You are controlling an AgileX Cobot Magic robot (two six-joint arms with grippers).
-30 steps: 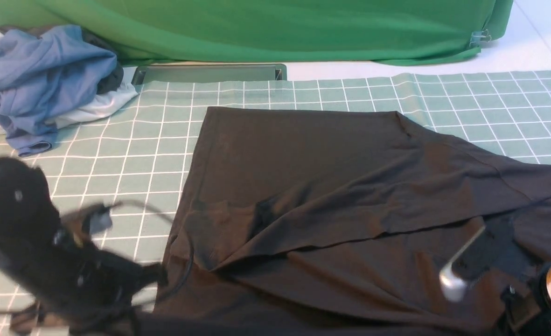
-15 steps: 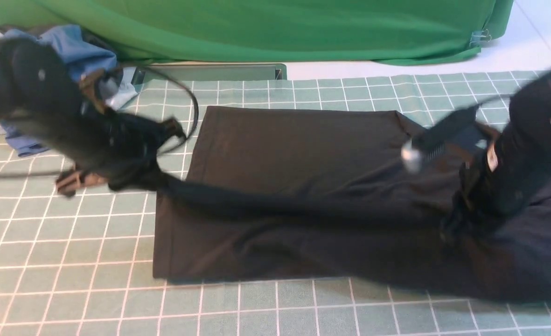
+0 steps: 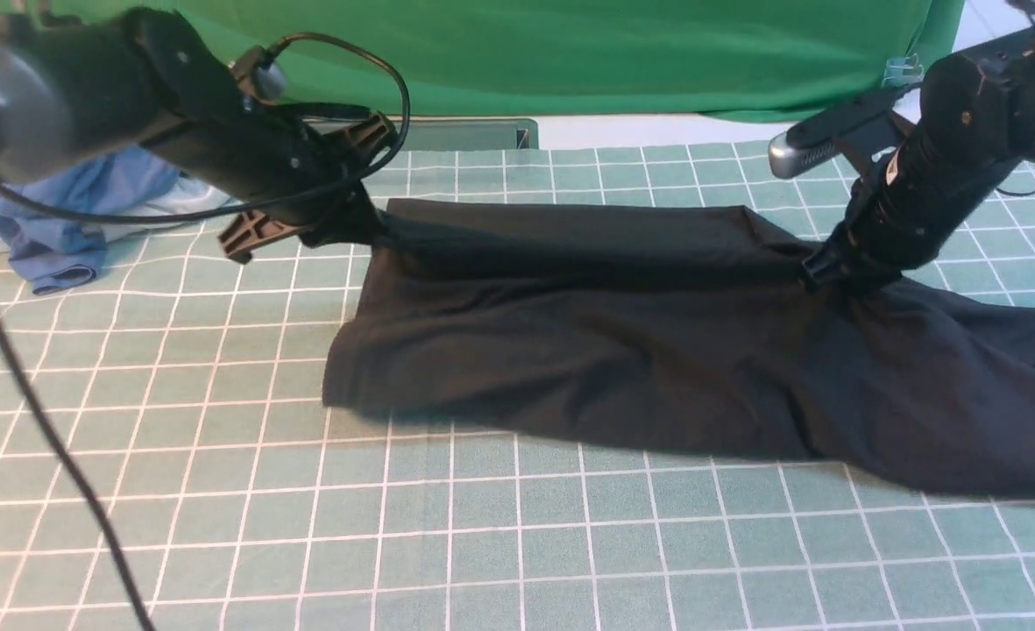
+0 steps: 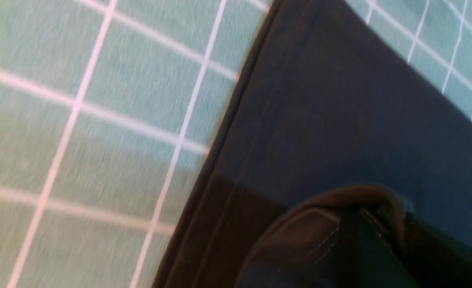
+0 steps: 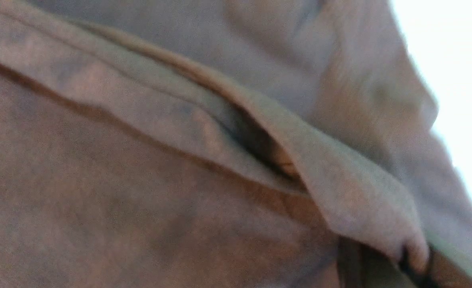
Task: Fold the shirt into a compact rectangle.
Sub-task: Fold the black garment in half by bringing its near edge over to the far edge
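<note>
The black shirt lies across the checked mat, its near part folded over toward the far edge. My left gripper is shut on the shirt at the far left corner of the fold. My right gripper is shut on the shirt at the far right of the fold. A loose part of the shirt trails toward the front right. In the left wrist view a bunched hem of the shirt sits at the jaws. In the right wrist view the shirt fills the frame, a folded hem hiding the fingers.
A pile of blue and white clothes lies at the far left. A big green cloth hangs along the back, with a grey slot below it. The checked mat covers the table.
Both arms have swept from the near edge to the far side, carrying the shirt's near edge over onto its far part. Both grippers stayed shut on the fabric.
</note>
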